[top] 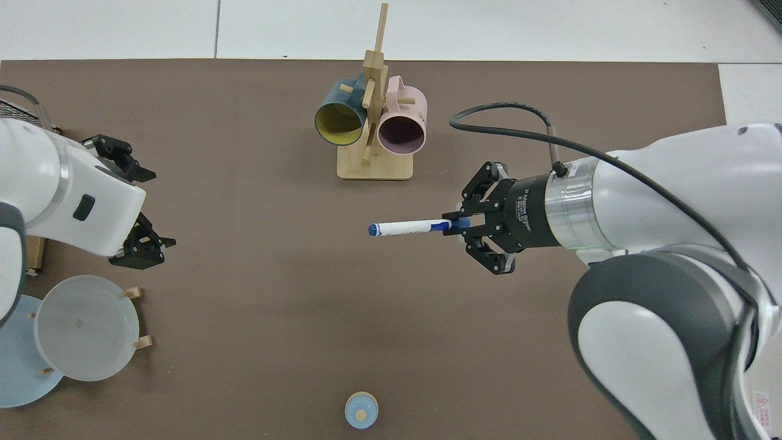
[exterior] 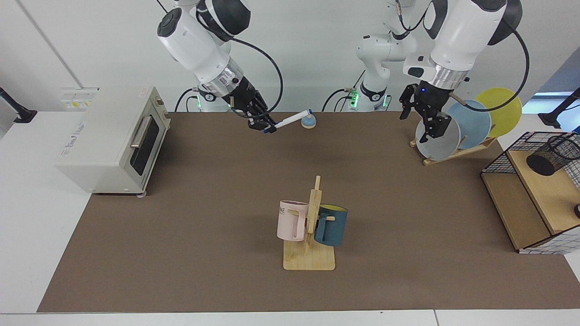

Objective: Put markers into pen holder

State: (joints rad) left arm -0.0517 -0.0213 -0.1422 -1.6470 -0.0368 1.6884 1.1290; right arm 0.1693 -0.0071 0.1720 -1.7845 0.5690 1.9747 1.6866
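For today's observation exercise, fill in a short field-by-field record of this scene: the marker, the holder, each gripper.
marker: slim white marker pen, held level above the brown table mat
right gripper: shut on marker's end, over the mat's middle
left gripper: open, empty, raised near the plate rack
pen holder: small black wire-mesh cup, on the wooden shelf, no marker in it

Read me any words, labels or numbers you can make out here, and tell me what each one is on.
"ME": on the pink mug, the rest hidden behind its handle.
Print on the toaster oven side: too blurred to read.
Print on the right claw collar: too small to read.
Marker barrel print: unreadable.
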